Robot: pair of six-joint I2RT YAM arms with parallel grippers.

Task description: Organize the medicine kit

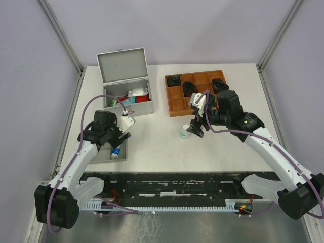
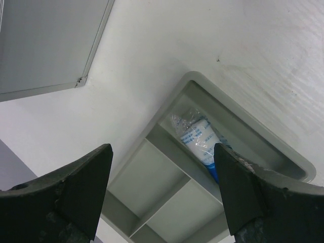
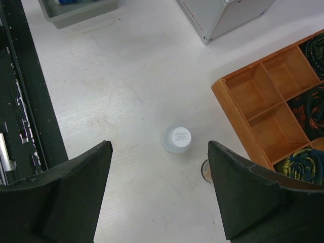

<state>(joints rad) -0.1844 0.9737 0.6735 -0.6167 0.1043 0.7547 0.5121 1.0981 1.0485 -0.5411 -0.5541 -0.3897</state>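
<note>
Currently left gripper [image 2: 162, 154] gapes empty over grey tray [image 2: 242, 115], right gripper [image 3: 159, 148] likewise over small bottle [image 3: 177, 138]; medicine kit [image 1: 132, 107] lid-up.

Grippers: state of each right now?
Left gripper: open, holding nothing, above the grey tray.
Right gripper: open, holding nothing, above the small bottle.

Medicine kit [image 1: 142, 105] sits square on the table [image 1: 162, 147], just ahead of my left jaws and well off to the left of my right jaws. It's a silver-grey metal case, lid standing upright at the back, with red and white packets [image 1: 135, 94] showing inside.
</note>
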